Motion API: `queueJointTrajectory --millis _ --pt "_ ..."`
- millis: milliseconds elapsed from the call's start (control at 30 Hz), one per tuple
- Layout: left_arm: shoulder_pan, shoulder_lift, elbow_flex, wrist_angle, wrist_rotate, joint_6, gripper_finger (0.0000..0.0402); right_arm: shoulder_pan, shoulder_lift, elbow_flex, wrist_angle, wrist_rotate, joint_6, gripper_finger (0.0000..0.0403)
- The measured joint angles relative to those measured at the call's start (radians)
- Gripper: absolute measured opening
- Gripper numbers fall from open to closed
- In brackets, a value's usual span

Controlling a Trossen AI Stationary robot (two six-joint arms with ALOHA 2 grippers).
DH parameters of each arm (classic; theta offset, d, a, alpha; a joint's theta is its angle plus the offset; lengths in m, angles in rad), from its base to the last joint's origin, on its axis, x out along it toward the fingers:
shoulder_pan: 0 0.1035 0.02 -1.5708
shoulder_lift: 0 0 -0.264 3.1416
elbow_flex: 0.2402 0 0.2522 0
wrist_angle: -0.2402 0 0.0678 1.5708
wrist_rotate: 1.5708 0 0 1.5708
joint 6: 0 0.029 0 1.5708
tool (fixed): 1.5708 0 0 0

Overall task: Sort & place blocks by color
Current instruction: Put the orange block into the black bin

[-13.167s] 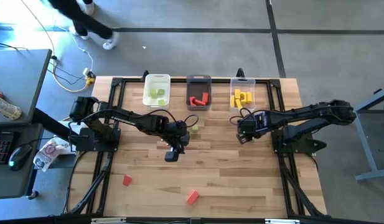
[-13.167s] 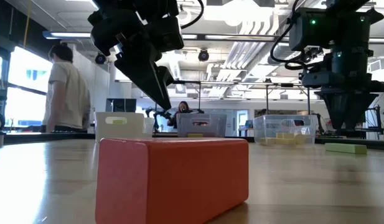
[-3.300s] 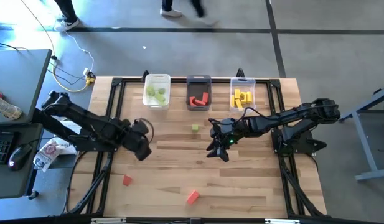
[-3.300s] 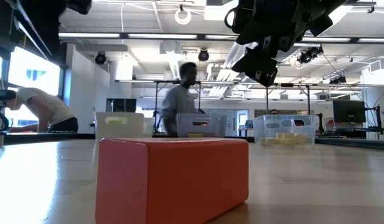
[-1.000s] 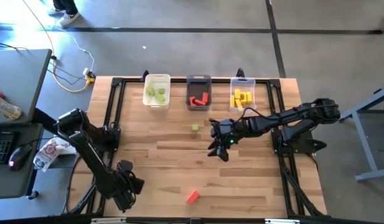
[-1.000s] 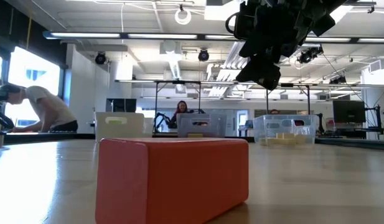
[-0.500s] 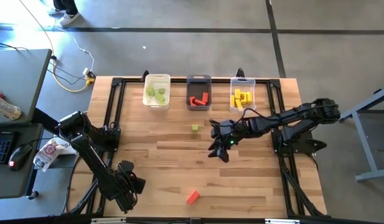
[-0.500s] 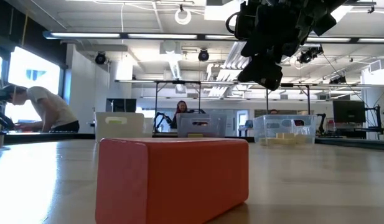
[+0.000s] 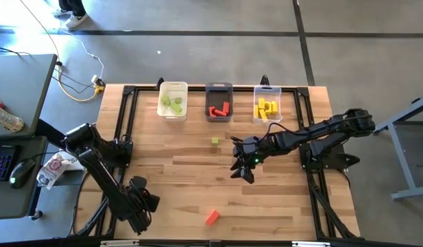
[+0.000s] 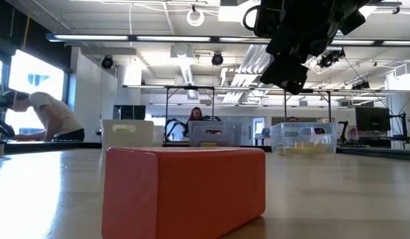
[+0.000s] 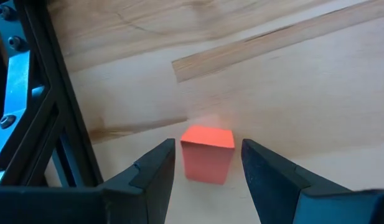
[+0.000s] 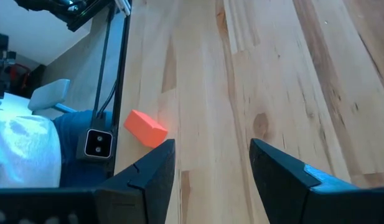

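Note:
A red cube (image 11: 207,155) stands on the table near its near-left corner. My left gripper (image 11: 207,147) is low over it and open, one finger on either side with a thin gap showing at each; in the high view my left gripper (image 9: 139,204) hides the cube. My right gripper (image 9: 243,169) hangs open above the table's middle and holds nothing. A red bar (image 9: 212,217) lies flat near the near edge and fills the low view as the red bar (image 10: 185,189). A light green cube (image 9: 215,141) sits before the bins.
Along the far edge stand three bins: a white bin (image 9: 163,103) with green blocks, a dark grey bin (image 9: 208,103) with red blocks, and a clear bin (image 9: 277,103) with yellow blocks. The black frame rail (image 11: 61,124) runs close beside the red cube. People are in the room behind.
My left gripper has moved low over the red cube, open. My right gripper has moved toward the table's middle, still open and holding nothing.

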Motion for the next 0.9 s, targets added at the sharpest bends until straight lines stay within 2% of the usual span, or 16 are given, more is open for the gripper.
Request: queueJointTrajectory --millis 200,500,600,800,900 --pt "0.0 0.055 0.0 0.004 0.002 0.032 0.017 0.0 0.0 0.0 0.0 0.0 0.0 0.0193" --pt "0.008 0.061 0.0 0.03 0.014 0.069 0.0168 0.0 0.0 0.0 0.0 0.0 0.026 0.0193" --pt "0.008 0.061 0.0 0.03 0.015 0.082 0.0154 0.0 0.0 0.0 0.0 0.0 0.026 0.0193" --pt "0.007 0.059 0.002 0.027 0.025 0.148 0.01 0.0 0.0 0.0 0.0 0.0 0.026 0.0193" --pt "0.007 0.058 0.002 0.026 0.011 0.168 0.0094 0.0 0.0 0.0 0.0 0.0 0.026 0.0193"
